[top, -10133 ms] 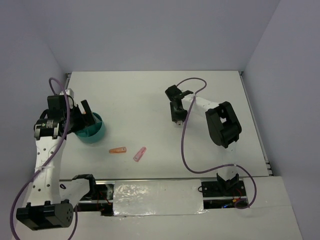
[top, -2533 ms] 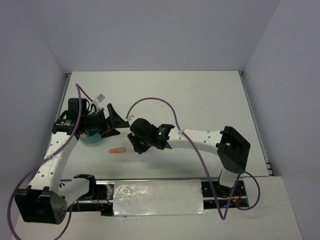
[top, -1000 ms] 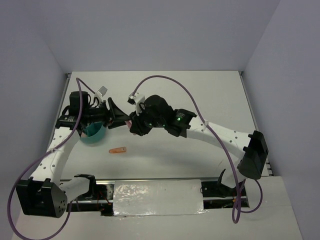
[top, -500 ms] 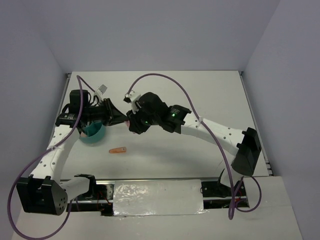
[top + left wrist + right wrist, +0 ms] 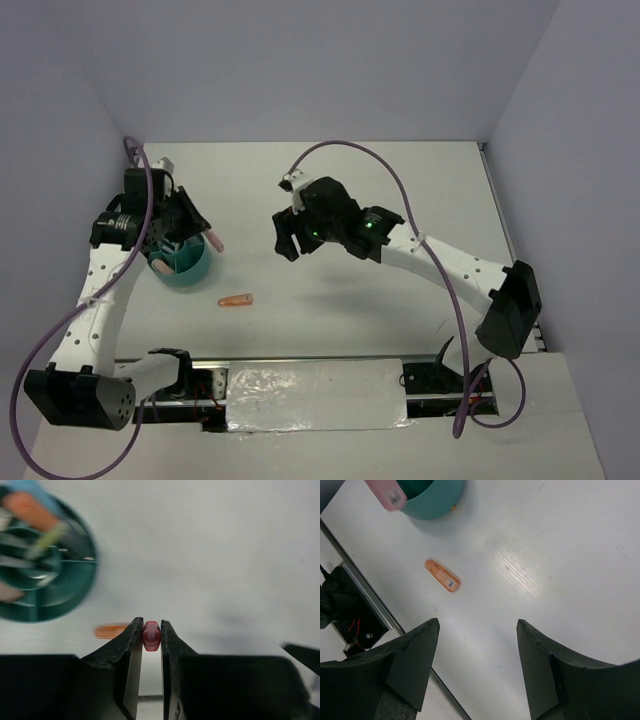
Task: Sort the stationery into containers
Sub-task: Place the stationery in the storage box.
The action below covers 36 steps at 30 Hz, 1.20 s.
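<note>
item 1, left gripper: jaws pinched on one end of the pink marker, held just beside the rim of the teal bowl and not yet inside it.
item 2, right gripper: fingers spread wide with nothing between them, over bare table, apart from the bowl.
hazards: you hold the marker by its end only, so it may pivot or slip. let go before it is over a compartment and it lands outside or across a divider. a low pass could nudge the bowl.
count: pink marker, one, held. orange marker, one, loose on the table near the bowl. bowl, one. its contents are blurred: several pieces, including orange and light-blue ones, no firm count.
</note>
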### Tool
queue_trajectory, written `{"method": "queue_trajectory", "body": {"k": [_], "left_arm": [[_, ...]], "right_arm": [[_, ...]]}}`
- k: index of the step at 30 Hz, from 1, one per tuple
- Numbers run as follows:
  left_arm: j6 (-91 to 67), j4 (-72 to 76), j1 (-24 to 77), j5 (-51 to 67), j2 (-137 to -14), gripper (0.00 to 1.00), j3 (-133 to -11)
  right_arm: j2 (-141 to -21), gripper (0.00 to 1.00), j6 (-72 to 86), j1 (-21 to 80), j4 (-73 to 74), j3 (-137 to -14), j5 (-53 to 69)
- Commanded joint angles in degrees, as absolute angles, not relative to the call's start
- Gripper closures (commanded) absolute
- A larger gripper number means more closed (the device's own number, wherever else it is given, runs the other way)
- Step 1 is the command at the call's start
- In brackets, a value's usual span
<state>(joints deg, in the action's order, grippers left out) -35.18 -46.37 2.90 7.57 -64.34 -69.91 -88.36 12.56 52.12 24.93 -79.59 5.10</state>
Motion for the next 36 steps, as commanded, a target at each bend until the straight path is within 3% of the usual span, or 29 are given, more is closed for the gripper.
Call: {"method": "queue_trajectory", "body": {"k": [1,10,22,25,26,29,32,34,35,36], "left_arm": [[-33.22,-52.03,1.67,-14.72,-64.95,1.0,-72.33],[-16.81,-42.2,0.26,-11.78,-69.43,1.0,-69.88],[-18.63,-35.34,0.18,-13.62,-67.16,1.0,-60.56],[-19.42,-34.63,0.18,-15.38,-66.01,0.76,-58.63],[-19.6,-34.8,0.18,-15.99,-66.01,0.58,-58.19],[-20.21,-35.5,0.18,-17.23,-65.74,0.36,-57.75],[-21.27,-36.74,0.18,-17.06,-65.3,0.23,-58.18],[-22.23,-37.87,0.18,-14.87,-64.16,0.19,-58.97],[-22.67,-38.23,0.18,-13.98,-63.73,0.19,-59.32],[-23.37,-38.49,0.18,-12.84,-62.76,0.19,-60.02]], "right_arm": [[-82.53,0.29,12.66,51.07,22.59,-77.44,5.45],[-77.17,0.29,11.08,50.89,21.53,-71.11,8.43],[-74.36,0.28,9.32,50.8,20.04,-68.73,10.98],[-74.79,0.28,9.32,50.89,20.04,-68.99,12.39],[-75.32,0.28,9.49,50.8,20.04,-69.08,12.57],[-76.11,0.28,9.75,50.89,19.69,-69.34,13.71],[-77.43,0.28,10.89,51.5,20.3,-69.96,13.45],[-80.06,0.22,11.86,52.38,20.92,-71.1,12.05],[-81.2,0.01,12.13,52.99,21.35,-71.54,11.61],[-83.56,0.0,12.13,54.74,21.44,-72.41,11.34]]}}
